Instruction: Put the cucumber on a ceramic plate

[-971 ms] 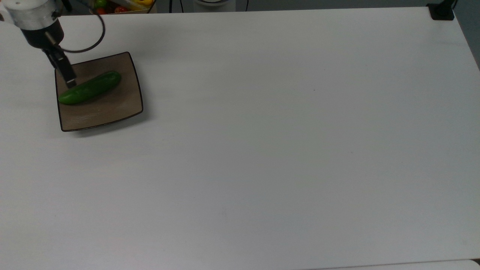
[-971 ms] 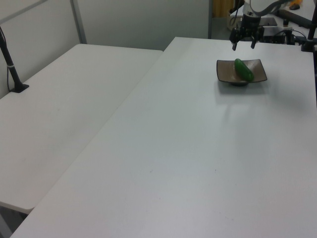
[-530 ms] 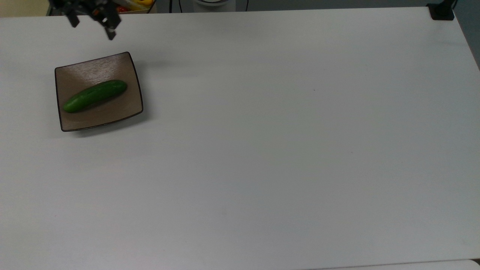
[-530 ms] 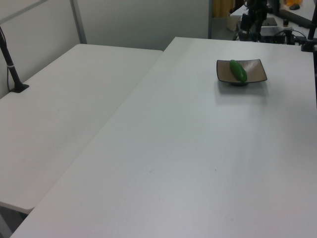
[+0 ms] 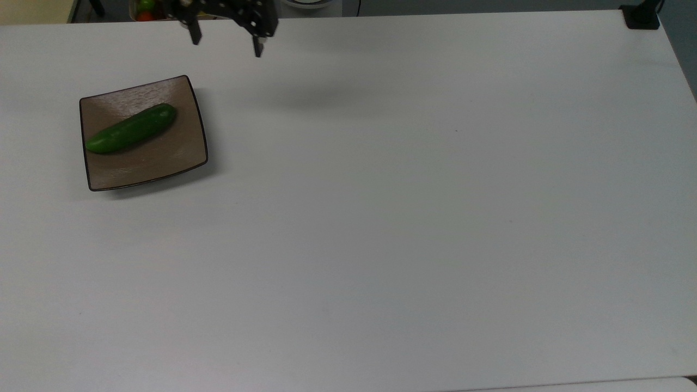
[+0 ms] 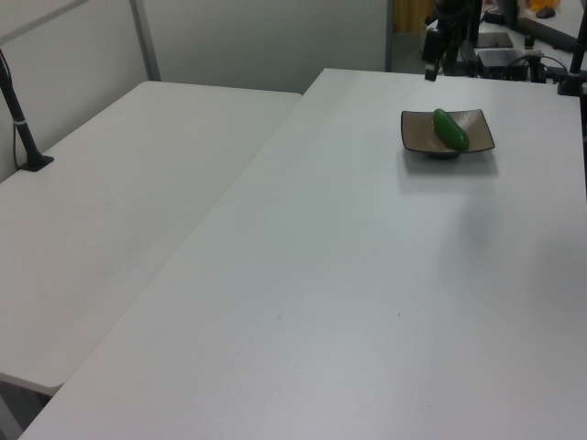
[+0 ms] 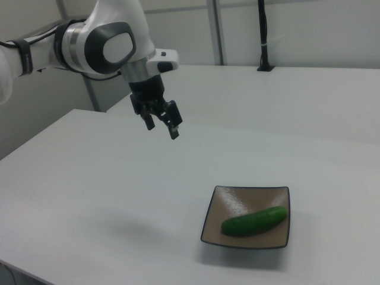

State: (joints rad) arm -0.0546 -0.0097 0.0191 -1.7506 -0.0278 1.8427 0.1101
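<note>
A glossy dark-green cucumber (image 5: 131, 129) lies diagonally on the square tan-brown ceramic plate (image 5: 158, 163), at the top view's left. The left view has the cucumber (image 6: 449, 128) on the plate (image 6: 477, 137) far back on the table. In the right view the cucumber (image 7: 254, 221) rests free on the plate (image 7: 231, 205). My gripper (image 5: 226, 46) hangs open and empty near the table's far edge, just beyond and a little to the right of the plate in the top view. It is high above the table in the right view, gripper (image 7: 162, 126) up and to the left of the plate.
The white table (image 5: 414, 218) stretches wide to the top view's right. A black post base (image 5: 641, 16) sits at its far right corner. A box of coloured items (image 5: 146, 7) stands beyond the far edge. A second white table (image 6: 119, 183) adjoins at the left view's left.
My open gripper has left the cucumber on the plate, risen, and swung toward the top view's right along the far edge. The cucumber shifted slightly on the plate.
</note>
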